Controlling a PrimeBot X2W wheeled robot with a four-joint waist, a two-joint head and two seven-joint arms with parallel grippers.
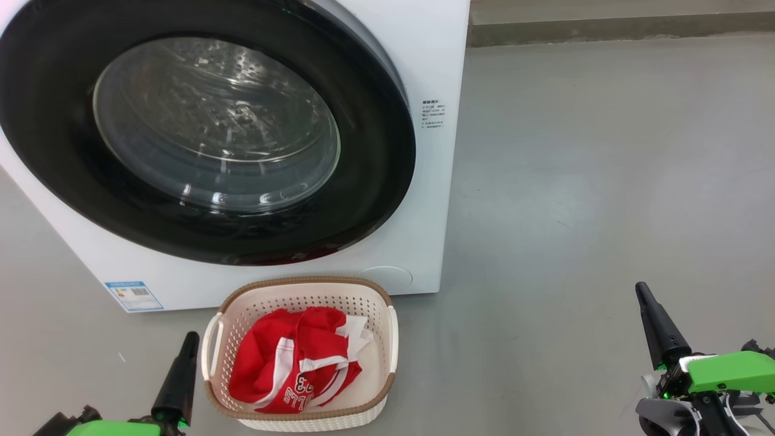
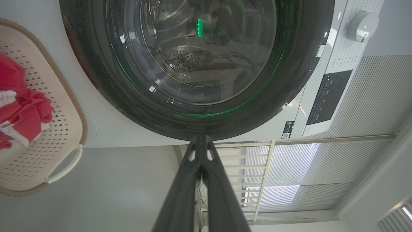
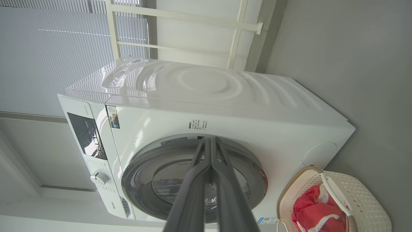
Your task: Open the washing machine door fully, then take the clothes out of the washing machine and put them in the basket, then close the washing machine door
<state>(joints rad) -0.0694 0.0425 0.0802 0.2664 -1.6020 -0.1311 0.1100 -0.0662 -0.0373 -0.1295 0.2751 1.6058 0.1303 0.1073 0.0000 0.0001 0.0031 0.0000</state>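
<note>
Fingers on both arms are pressing tight together, gripping nothing. Looking down from the head view, the left gripper (image 1: pixel 189 345) is hovering low, just beside the left handle of the basket (image 1: pixel 303 282). The right gripper (image 1: pixel 643 297) is hanging well off to the right over bare grey floor (image 1: pixel 605 181).

The washing machine door (image 1: pixel 215 121) is sitting shut against the front of the washing machine (image 1: pixel 427 54), and its glass is showing the drum behind it. The basket is standing on the floor right in front of the machine, below the door. The clothes (image 1: pixel 284 363) are lying bunched inside it, red fabric with white trim and lettering, and a bit of white cloth is peeking out at the far side. A blue label sticker (image 1: pixel 133 295) is showing at the machine's lower left corner.

The left wrist view is adding what the head camera is missing: a round dial (image 2: pixel 362 25) and a dark control panel (image 2: pixel 328 96) above the door, plus a green glow reflecting in the glass. The right wrist view is taking in the machine's whole rippled side (image 3: pixel 206 80), with window blinds (image 3: pixel 48 64) and a white rail (image 3: pixel 180 14) behind it.
</note>
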